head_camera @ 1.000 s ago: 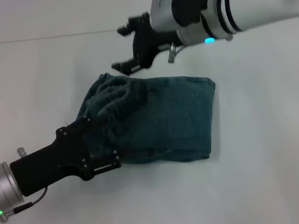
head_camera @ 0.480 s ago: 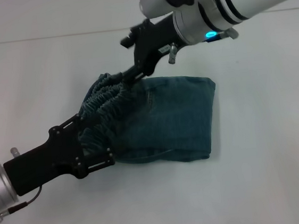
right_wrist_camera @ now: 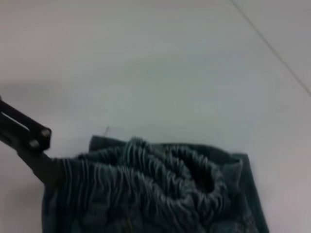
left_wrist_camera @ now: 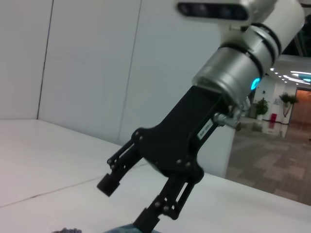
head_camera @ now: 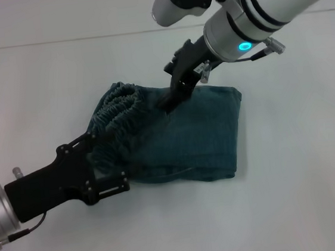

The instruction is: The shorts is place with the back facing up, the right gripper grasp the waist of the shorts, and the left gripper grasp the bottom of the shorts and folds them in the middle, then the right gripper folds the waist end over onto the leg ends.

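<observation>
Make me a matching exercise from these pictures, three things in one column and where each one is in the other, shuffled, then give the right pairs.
Things:
1. right gripper
2. left gripper
3. waist of the shorts

Places:
A. bunched at the robot's-left end of the folded shorts
B. at the shorts' near left edge
C. above the denim beside the ruffled band, far side

Pairs: 1-C, 2-B, 3-A

Over the last second the right gripper [head_camera: 170, 104] has swung from the upper centre to above the shorts [head_camera: 186, 135] right of the ruffled waist [head_camera: 117, 110], while the left gripper [head_camera: 103, 168] eased slightly lower left.
</observation>
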Robot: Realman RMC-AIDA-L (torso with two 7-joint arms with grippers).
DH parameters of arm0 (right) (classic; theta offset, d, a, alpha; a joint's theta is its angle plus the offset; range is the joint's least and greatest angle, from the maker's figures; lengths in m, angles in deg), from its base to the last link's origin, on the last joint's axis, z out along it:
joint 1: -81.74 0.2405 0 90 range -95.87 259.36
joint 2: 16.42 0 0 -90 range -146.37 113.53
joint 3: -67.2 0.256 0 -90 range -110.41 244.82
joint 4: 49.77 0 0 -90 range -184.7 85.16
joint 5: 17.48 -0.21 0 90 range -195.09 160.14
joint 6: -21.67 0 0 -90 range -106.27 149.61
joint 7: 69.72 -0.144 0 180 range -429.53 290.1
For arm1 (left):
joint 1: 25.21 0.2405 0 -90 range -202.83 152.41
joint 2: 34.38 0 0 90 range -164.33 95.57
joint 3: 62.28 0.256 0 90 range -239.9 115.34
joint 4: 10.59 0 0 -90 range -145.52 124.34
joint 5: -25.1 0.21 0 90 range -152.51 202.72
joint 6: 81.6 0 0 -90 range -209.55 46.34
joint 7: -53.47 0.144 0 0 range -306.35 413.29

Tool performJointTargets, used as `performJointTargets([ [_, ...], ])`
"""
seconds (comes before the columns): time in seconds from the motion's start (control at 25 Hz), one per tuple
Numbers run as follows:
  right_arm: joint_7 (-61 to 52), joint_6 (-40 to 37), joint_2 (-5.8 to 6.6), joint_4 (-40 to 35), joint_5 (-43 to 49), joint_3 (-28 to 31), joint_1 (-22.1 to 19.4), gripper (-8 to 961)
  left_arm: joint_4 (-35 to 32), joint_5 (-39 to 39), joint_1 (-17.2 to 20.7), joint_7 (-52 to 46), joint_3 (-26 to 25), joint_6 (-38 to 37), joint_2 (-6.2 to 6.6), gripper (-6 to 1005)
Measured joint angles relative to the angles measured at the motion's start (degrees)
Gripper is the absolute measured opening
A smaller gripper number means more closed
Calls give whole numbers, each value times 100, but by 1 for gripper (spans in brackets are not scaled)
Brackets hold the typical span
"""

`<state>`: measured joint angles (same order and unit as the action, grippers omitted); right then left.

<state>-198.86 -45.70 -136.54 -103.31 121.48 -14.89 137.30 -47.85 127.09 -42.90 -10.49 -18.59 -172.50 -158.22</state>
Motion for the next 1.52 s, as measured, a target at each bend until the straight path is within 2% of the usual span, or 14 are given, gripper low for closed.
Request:
performJointTargets([
  [0.24, 186, 241, 2, 410, -116, 29, 19, 880, -140, 265, 29, 11, -45, 34, -7, 898],
  [0.44, 780, 655, 20, 1084, -651, 32, 89, 879, -185, 329, 59, 13, -251, 204, 0, 898],
  [0.76, 2223, 1540, 16, 2277, -1752, 41, 354, 880, -248, 331, 121, 15, -301, 385, -16, 899],
  [1.08, 4281, 2550, -7, 3076, -3438, 39, 419, 880, -232, 325, 126, 18, -292, 431, -27, 899],
  [1.2, 4826, 2879, -31, 3296, -3796, 36, 465, 879, -223, 311, 126, 17, -292, 426, -26, 898],
  [1.52, 5796, 3062, -38, 3573, -4643, 27, 487, 879, -151, 300, 87, 13, -291, 528, -26, 898],
])
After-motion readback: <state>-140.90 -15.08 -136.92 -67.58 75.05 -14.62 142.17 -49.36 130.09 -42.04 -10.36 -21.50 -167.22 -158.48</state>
